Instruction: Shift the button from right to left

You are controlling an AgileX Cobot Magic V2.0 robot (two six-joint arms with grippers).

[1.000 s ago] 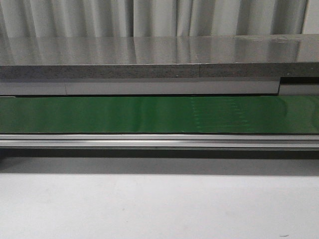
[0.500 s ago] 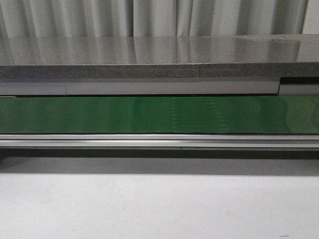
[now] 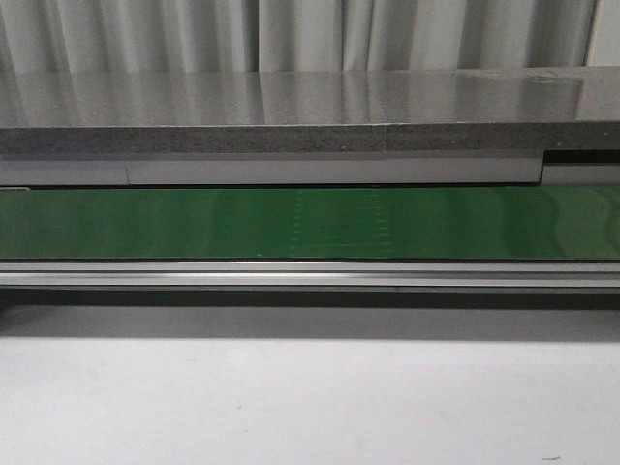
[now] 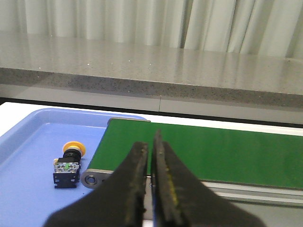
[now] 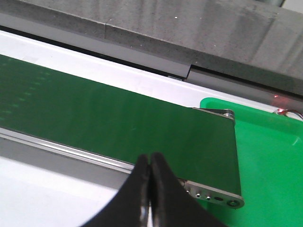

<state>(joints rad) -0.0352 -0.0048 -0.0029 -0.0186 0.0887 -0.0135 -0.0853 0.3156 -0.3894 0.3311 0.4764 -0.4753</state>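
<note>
The left tool (image 4: 150, 177) hangs with its two fingers nearly together, only a thin slit between them and nothing held, above the near end of the green conveyor belt (image 4: 222, 153). Just left of that end roller, the button (image 4: 68, 163) lies on its side in the blue tray (image 4: 28, 142), orange-yellow cap pointing away, black body nearest the lens. The right tool (image 5: 150, 189) is pressed fully closed and empty over the belt's other end, beside a green tray (image 5: 270, 170) with no button visible in it. The front view shows bare belt and pale worktop (image 3: 310, 397) only. The button looks small, rigid and light; its flat-sided black body appears the surest place to grip, since the rounded cap would likely slip between fingers.
</note>
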